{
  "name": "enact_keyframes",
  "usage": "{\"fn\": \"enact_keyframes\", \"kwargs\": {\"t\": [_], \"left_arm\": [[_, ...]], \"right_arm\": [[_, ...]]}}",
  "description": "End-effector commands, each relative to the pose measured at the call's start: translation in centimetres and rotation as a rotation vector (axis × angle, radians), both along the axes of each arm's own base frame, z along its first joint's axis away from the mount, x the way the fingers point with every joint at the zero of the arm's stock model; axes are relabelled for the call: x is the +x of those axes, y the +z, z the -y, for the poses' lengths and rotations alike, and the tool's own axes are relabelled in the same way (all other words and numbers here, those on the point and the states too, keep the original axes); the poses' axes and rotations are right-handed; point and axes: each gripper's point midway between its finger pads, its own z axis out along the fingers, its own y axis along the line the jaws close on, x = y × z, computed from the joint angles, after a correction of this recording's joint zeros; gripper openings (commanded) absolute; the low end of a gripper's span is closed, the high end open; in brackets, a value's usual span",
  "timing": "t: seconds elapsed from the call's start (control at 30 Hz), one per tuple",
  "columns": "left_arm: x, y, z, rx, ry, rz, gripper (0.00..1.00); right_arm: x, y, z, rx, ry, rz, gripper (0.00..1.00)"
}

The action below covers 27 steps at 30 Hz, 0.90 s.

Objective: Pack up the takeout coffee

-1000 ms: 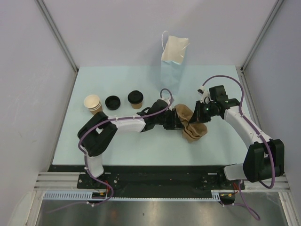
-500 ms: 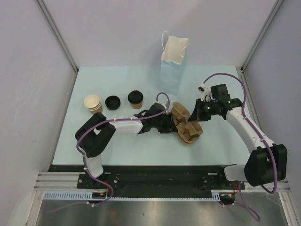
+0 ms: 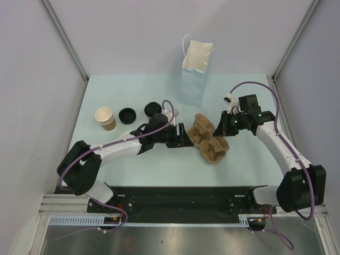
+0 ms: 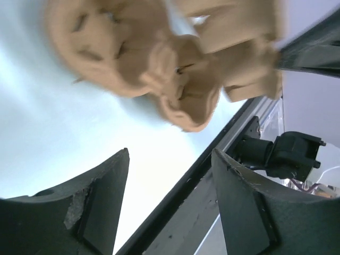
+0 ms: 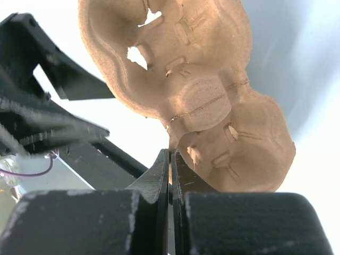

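From above, the pale blue surface (image 3: 106, 159) carries a row of three things on its far left. There is a stack of open tan cups (image 3: 105, 117), then a loose black lid (image 3: 127, 115), then the takeout coffee (image 3: 152, 109). The coffee stands upright with its black lid on, and the left arm's cable crosses just to its right. A paper bag (image 3: 195, 58) stands upright at the far middle. A brown pulp cup carrier (image 3: 208, 141) is held up above mid-surface, right of centre, between the two arms. The left gripper (image 3: 185, 139) points at its left side and the right gripper (image 3: 222, 129) meets its far right edge. The coffee is well apart from the carrier and the bag, and neither gripper touches it.

In the left wrist view the left gripper (image 4: 170, 159) stands wide open with nothing between its dark fingers (image 4: 106, 202). The carrier (image 4: 159, 58) lies beyond the tips, blurred and clear of them.

In the right wrist view the right gripper (image 5: 171, 159) has its fingers pressed almost together, pinching the carrier's (image 5: 202, 101) rim at the waist between two cup wells. The wells are empty.
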Motion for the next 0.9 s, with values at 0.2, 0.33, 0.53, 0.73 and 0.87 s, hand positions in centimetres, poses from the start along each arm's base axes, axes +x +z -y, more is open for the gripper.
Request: {"fn": "enact_keyframes", "kwargs": {"t": [0.2,0.33,0.53,0.73,0.87], "left_arm": [[2.8,11.5,-8.0,-0.166,0.002,0.282,0.78],[5.6,17.1,-13.7,-0.159,0.11,0.428,0.88],[9.6,21.7,-25.1,-0.066,0.355,0.519,0.93],[10.9,22.3,-32.0,-0.014,0.482,0.49,0.95],[10.5,21.3,-32.8,-0.032,0.495,0.463,0.95]], "right_arm": [[-1.8,7.7,-4.2,0.069,0.238,0.306,0.0],[-3.4,8.9,-7.5,0.032,0.443,0.434,0.0],[-5.8,8.0,-14.2,-0.081,0.805,0.659,0.0],[-7.3,4.7,-21.4,-0.163,1.02,0.783,0.0],[-7.0,1.3,-25.4,-0.224,1.087,0.821,0.0]]}}
